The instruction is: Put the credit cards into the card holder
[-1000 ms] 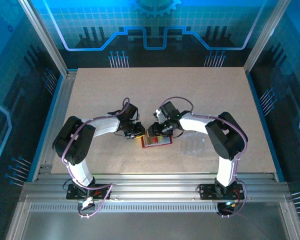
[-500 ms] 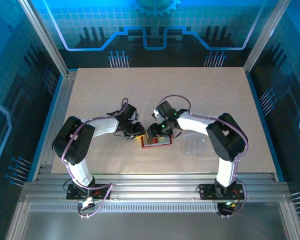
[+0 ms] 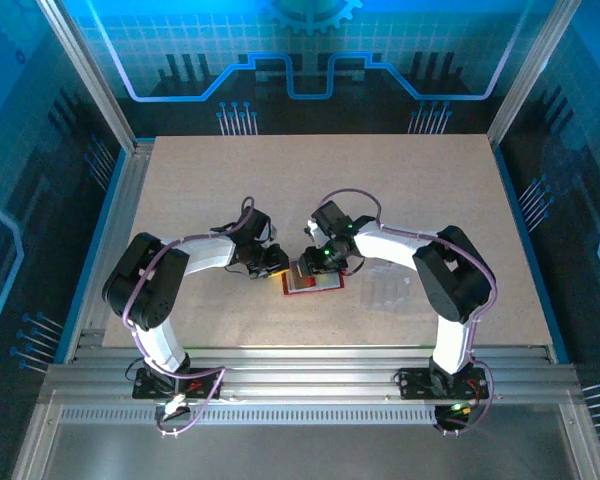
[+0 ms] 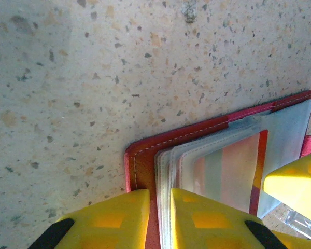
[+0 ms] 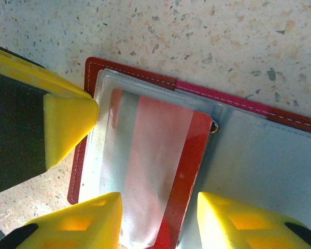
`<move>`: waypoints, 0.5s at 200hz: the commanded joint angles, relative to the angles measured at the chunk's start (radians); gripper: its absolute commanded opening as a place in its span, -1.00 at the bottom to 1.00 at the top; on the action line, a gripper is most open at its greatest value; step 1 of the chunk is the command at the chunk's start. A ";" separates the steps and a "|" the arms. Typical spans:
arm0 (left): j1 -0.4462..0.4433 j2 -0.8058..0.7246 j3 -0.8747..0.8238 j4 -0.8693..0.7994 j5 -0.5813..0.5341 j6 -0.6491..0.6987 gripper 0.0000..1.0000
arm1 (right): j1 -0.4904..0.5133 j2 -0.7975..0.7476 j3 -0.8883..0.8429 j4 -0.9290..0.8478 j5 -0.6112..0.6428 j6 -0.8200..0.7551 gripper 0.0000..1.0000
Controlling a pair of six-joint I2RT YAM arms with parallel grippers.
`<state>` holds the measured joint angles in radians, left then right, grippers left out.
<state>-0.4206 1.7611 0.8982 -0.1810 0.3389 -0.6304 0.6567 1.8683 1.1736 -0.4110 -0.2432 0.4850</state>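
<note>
open card holder (image 5: 129, 71), red card (image 5: 163, 155) partly pocketed

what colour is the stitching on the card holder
White, on the red border of the card holder, clearest in the right wrist view.

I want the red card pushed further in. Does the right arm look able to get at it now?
Probably yes: the right tool sits with a finger on either side of the red card and nothing between. The left tool clamps the wallet's edge, off to one side.
</note>
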 commanded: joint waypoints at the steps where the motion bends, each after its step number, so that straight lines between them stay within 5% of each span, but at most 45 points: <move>1: 0.008 0.016 -0.041 -0.032 -0.025 -0.012 -0.59 | 0.018 0.027 0.018 -0.022 -0.019 0.000 -0.17; 100: 0.006 0.019 -0.049 -0.014 -0.012 -0.018 -0.59 | 0.062 0.051 0.069 -0.003 -0.063 0.003 -0.30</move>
<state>-0.4194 1.7592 0.8894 -0.1680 0.3401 -0.6304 0.6731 1.8835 1.1851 -0.4129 -0.2684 0.4927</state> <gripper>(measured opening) 0.202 0.323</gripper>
